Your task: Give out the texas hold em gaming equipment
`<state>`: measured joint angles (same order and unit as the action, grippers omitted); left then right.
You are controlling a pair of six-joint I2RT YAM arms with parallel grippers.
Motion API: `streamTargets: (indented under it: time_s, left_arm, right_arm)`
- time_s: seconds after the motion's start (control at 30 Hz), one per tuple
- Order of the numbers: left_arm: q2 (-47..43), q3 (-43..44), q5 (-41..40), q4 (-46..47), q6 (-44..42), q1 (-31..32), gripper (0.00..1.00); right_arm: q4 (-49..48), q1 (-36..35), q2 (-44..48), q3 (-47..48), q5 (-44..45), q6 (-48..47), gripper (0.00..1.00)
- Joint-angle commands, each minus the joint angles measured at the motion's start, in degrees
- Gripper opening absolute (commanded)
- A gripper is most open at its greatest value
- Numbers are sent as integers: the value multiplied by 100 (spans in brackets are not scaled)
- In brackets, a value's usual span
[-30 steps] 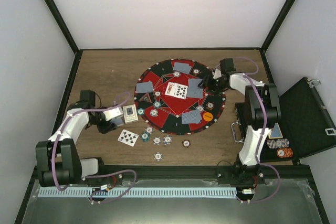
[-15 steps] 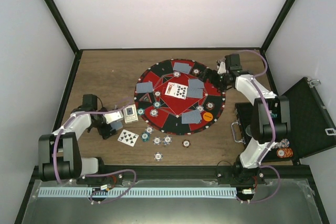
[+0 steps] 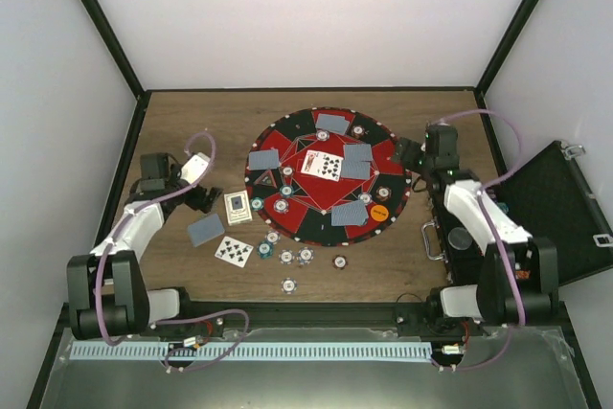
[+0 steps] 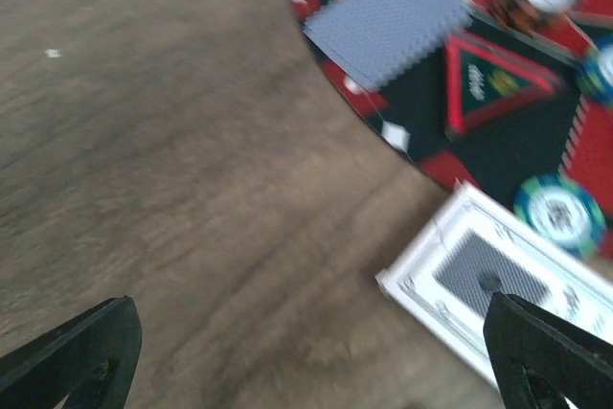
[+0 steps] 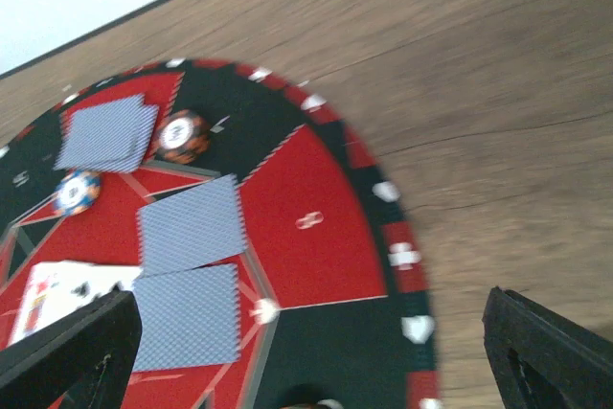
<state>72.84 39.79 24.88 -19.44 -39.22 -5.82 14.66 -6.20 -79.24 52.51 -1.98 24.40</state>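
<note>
Grey-blue playing cards [image 3: 263,159] and striped poker chips [image 3: 281,205] lie around the red-and-black mat [image 3: 292,131], with an orange button [image 3: 379,210] at its front right. Several more chips [image 3: 286,257] sit on the wood in front of the mat. A face-down card [image 3: 206,229], a face-up card [image 3: 233,251] and a white card box [image 3: 238,206] lie left of the mat. My left gripper [image 3: 198,195] [image 4: 316,361] hangs open over bare wood beside the box [image 4: 498,284]. My right gripper [image 3: 406,154] [image 5: 311,361] stands open over the mat's right rim, near two cards [image 5: 190,225].
An open black case [image 3: 551,213] lies at the right, its handle [image 3: 431,237] towards the mat. Black frame posts and white walls bound the table. Bare wood lies behind the mat and at the far left.
My left gripper has opened and let go of the grey-blue card, which now lies on the wood, and has lifted away. The right gripper has opened and drawn back to the mat's right rim.
</note>
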Motion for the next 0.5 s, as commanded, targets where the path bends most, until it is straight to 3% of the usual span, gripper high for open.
streamTargets:
  time_s: [0.0,0.17,0.33,0.47]
  left_arm:
    - [-24,-843,-223,3127,2574,-39,100]
    - [569,-1904,-695,6417,3593,9,100]
    - [1077,-2256,-1372,8056,3621,193,100]
    - [1688,-2710,-1808,9512,3716,258,100]
  right_arm:
    - [-1916,-22,801,-1157,1894,-381,100]
    - [-3179,79,811,-2117,2696,-551,100]
    - [-4379,109,585,-2709,2791,-689,100]
    - [-5880,110,222,-3128,2736,-1230,100]
